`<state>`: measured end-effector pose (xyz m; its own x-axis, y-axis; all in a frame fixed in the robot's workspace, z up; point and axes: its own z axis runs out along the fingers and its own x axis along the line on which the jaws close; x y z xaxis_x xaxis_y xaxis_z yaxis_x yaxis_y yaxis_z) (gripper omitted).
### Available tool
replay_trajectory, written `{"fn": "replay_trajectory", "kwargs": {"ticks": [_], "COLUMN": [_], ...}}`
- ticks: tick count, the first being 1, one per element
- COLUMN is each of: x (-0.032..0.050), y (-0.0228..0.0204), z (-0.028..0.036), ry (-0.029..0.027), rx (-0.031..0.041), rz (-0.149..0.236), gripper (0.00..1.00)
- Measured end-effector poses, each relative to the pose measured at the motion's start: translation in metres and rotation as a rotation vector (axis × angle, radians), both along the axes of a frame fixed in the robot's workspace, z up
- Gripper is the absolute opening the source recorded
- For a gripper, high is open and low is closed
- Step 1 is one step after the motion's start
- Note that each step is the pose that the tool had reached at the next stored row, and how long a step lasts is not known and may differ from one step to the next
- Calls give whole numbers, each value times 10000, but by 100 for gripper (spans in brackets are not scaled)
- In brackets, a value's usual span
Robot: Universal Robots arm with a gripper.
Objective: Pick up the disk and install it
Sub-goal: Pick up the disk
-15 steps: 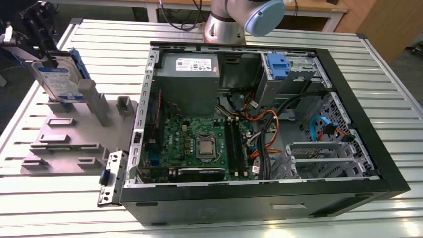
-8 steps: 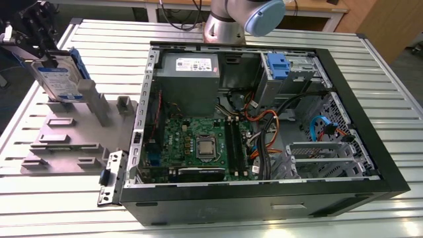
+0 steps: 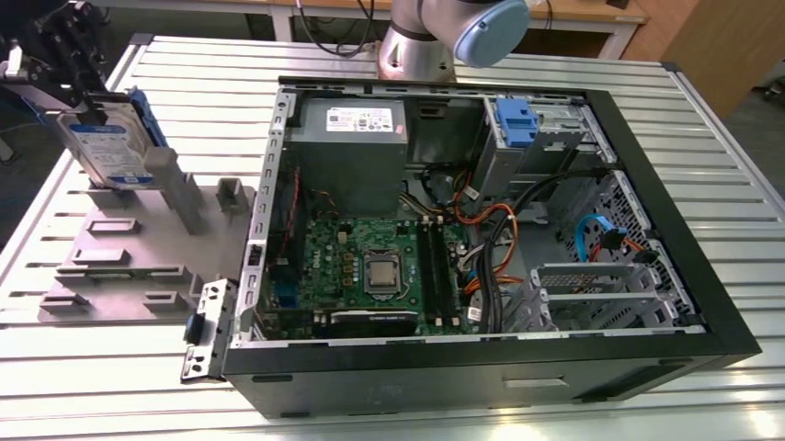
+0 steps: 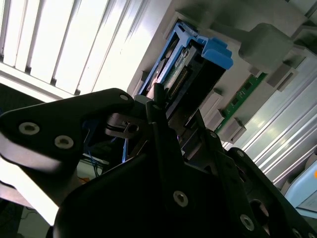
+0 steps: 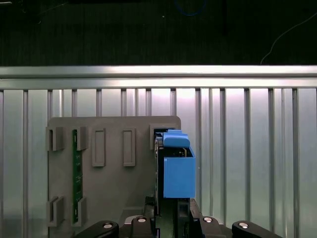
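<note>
The disk (image 3: 110, 138), a silver hard drive with a white-and-blue label and blue carrier rails, stands on edge at the exterior view's far left, over the back of the grey fixture plate (image 3: 135, 248). My gripper (image 3: 88, 99) comes down on its upper end and is shut on the disk. In the first wrist view the disk's blue carrier (image 5: 177, 171) sticks out from between the black fingers (image 5: 190, 218), above the fixture plate (image 5: 114, 198). The second wrist view shows the disk (image 4: 190, 64) edge-on beyond the gripper (image 4: 163, 111). I cannot tell whether its lower edge still sits in the fixture's slot.
An open computer case (image 3: 687, 303) lies on the slatted aluminium table (image 3: 73, 386), to the exterior view's right of the fixture. Inside are a grey power-supply box (image 3: 349, 138), a motherboard (image 3: 368, 266), cables, and a metal drive cage with a blue latch (image 3: 517, 124). A green memory stick (image 5: 75, 173) sits in the fixture.
</note>
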<state>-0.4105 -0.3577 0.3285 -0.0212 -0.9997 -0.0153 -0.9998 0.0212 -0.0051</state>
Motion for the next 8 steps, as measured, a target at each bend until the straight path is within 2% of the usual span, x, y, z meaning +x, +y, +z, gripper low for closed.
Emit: {"fn": "replay_trajectory", "kwargs": {"ticks": [8], "x": [0], "y": [0], "z": [57], "ry": [5], "rx": [6], "rz": [0], "gripper": [35]}}
